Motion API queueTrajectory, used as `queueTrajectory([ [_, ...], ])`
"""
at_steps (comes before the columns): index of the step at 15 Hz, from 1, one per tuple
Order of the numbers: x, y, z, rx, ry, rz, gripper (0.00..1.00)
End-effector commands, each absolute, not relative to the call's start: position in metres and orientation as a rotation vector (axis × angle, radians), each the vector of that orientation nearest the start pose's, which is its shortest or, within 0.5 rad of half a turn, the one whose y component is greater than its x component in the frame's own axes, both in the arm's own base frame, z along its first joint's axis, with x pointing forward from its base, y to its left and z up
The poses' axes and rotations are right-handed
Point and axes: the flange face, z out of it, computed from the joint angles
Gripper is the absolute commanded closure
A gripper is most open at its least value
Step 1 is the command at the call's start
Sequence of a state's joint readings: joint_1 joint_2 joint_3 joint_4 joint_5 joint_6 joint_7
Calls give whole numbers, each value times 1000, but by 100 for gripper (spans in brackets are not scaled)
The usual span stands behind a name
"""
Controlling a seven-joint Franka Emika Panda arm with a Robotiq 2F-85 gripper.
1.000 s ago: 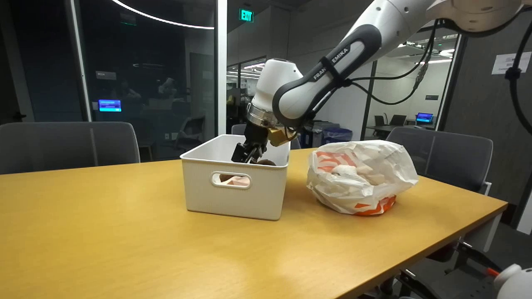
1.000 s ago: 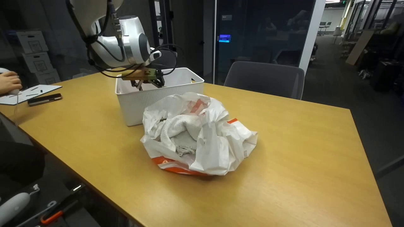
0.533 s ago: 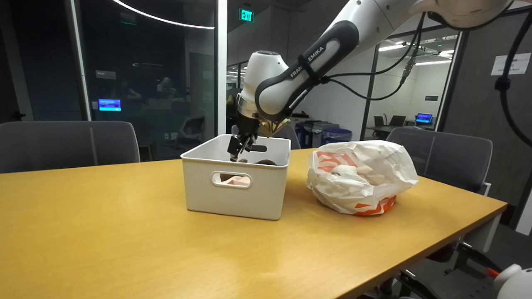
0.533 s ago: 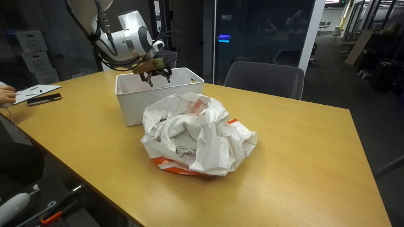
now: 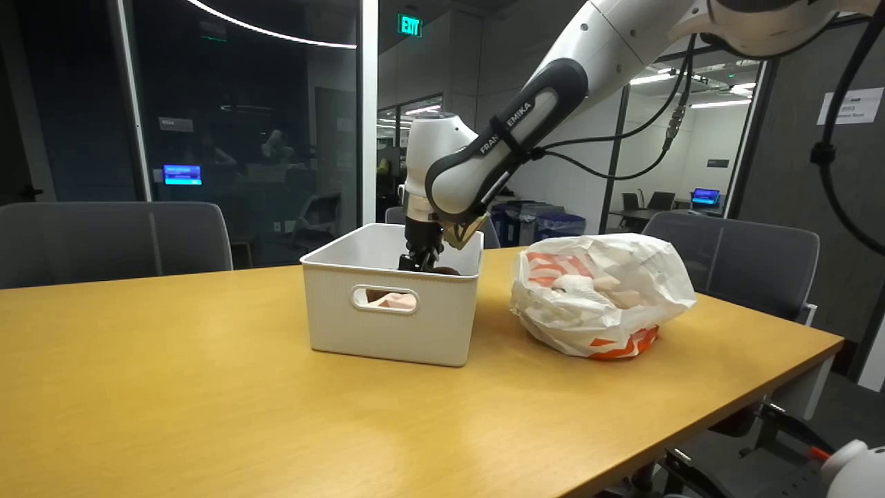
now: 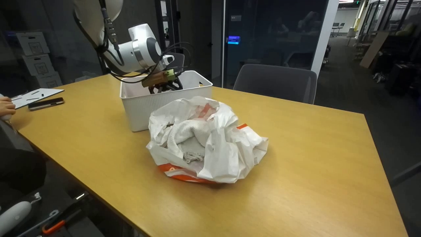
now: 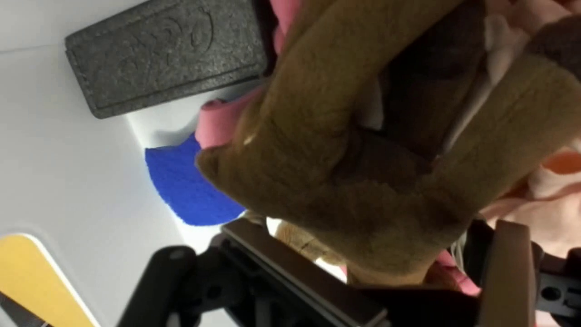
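Note:
My gripper [image 5: 420, 264] is down inside a white bin [image 5: 387, 335], its fingertips hidden behind the near wall in an exterior view. In the wrist view the jaws stand wide apart, with the gripper [image 7: 366, 225] over a brown plush-looking thing [image 7: 313, 104]. Part of that brown thing lies between the two fingers; light shows between it and the left finger [image 7: 299, 272]. Whether the right finger touches it I cannot tell. Around it in the bin lie a dark grey block [image 7: 168, 56] with a raised marking, a blue piece [image 7: 190, 186], pink material [image 7: 220, 120] and pale pink cloth [image 7: 549, 222].
A crumpled white plastic bag [image 6: 227, 154] with white cloth [image 6: 189, 130] in it stands close beside the bin on the yellow table [image 6: 312, 171]. A dark flat object [image 6: 46, 103], a white board [image 6: 36, 95] and a person's hand [image 6: 6, 107] are at the far left.
The gripper first rose a little out of the bin and shifted sideways, then came back down into it. The bin and the bag have stayed put.

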State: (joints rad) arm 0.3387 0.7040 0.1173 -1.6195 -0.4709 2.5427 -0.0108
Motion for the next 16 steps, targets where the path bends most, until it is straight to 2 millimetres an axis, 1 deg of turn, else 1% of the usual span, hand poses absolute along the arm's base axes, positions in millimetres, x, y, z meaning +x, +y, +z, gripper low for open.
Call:
queueTrajectory([
  [1,651,312,232,-3004,-1334,-451,29],
  [4,651,315,237,-2996,-1353,-475,52],
  [5,651,317,240,-2997,-1366,-491,59],
  [6,652,319,244,-2995,-1369,-502,69],
  [9,651,326,257,-2994,-1388,-557,90],
  [10,651,328,262,-2996,-1395,-578,93],
  [11,651,331,267,-2994,-1410,-603,94],
  [12,651,335,273,-2994,-1427,-641,92],
  [13,650,339,282,-2991,-1437,-682,94],
  [16,644,351,314,-2975,-1454,-855,93],
])
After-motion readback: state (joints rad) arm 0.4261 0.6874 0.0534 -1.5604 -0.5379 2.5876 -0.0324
